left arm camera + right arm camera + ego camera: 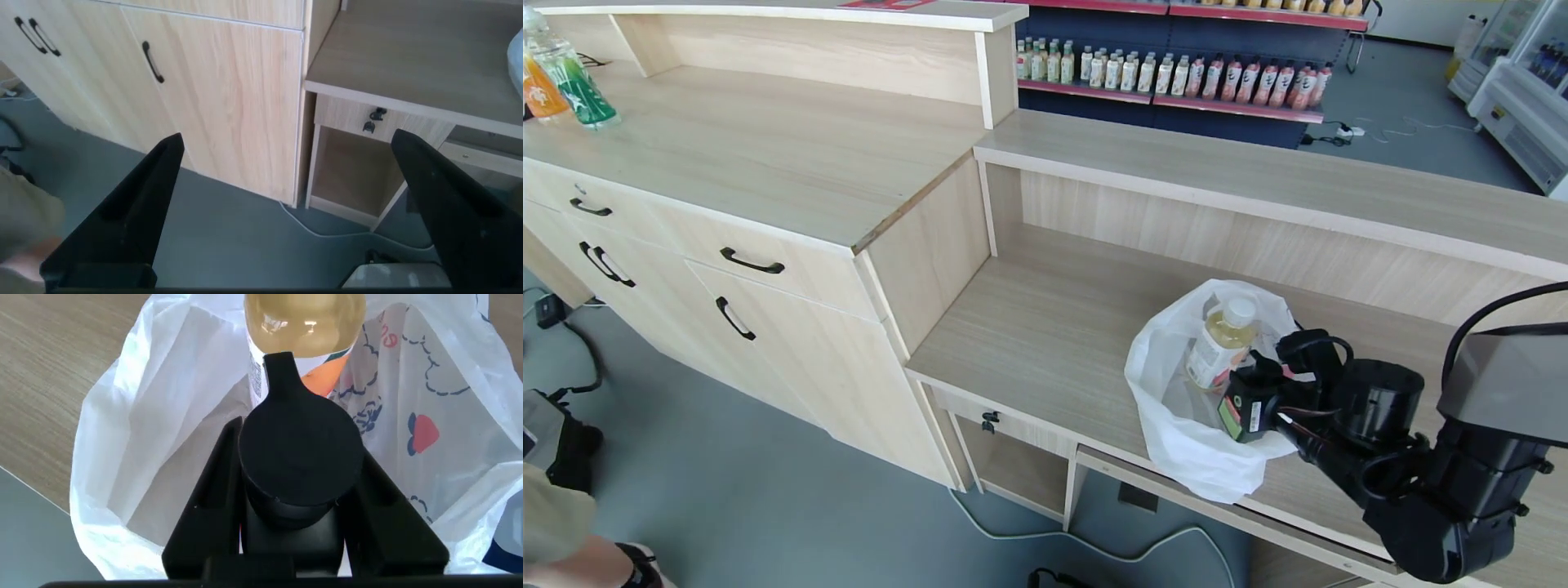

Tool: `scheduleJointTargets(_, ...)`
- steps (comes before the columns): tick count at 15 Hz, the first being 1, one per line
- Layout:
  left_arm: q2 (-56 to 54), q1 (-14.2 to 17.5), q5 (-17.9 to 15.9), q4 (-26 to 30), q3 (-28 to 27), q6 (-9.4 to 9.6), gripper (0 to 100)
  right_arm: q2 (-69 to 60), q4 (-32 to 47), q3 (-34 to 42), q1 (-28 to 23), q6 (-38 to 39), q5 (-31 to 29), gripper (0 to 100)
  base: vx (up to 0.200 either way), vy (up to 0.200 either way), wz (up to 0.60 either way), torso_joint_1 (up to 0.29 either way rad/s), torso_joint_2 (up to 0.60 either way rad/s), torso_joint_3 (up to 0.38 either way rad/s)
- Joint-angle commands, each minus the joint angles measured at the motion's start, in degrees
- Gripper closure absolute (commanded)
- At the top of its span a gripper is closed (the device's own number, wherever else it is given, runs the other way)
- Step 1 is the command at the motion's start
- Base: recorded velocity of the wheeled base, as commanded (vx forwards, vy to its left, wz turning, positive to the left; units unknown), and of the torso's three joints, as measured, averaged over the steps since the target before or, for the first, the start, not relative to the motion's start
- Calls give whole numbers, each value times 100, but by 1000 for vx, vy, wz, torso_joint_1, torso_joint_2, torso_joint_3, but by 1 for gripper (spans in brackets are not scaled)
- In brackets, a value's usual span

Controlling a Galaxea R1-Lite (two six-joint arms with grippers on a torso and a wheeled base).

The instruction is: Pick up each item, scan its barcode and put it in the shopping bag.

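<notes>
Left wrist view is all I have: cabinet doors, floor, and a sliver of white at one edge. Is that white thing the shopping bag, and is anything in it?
Observer: Yes. The shopping bag stands open on the lower counter, with a bottle of yellowish drink inside, white cap up.
Operator: Where is the right arm?
Observer: The right gripper is at the bag's mouth, close beside that bottle.
Operator: Any other items around?
Observer: An orange bottle and a green bottle stand together at the far left of the upper counter.
</notes>
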Motion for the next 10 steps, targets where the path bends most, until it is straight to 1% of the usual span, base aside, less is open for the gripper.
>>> scheduleJointTargets(1, -2, 0, 1, -1, -4, -1, 0, 117, -6, 7, -44, -46, 2, 100, 0, 0, 0, 0, 0, 0)
scheduleJointTargets(10, -2, 0, 1, -1, 5, -1, 0, 328, -6, 42, -44, -187, 2, 100, 0, 0, 0, 0, 0, 0)
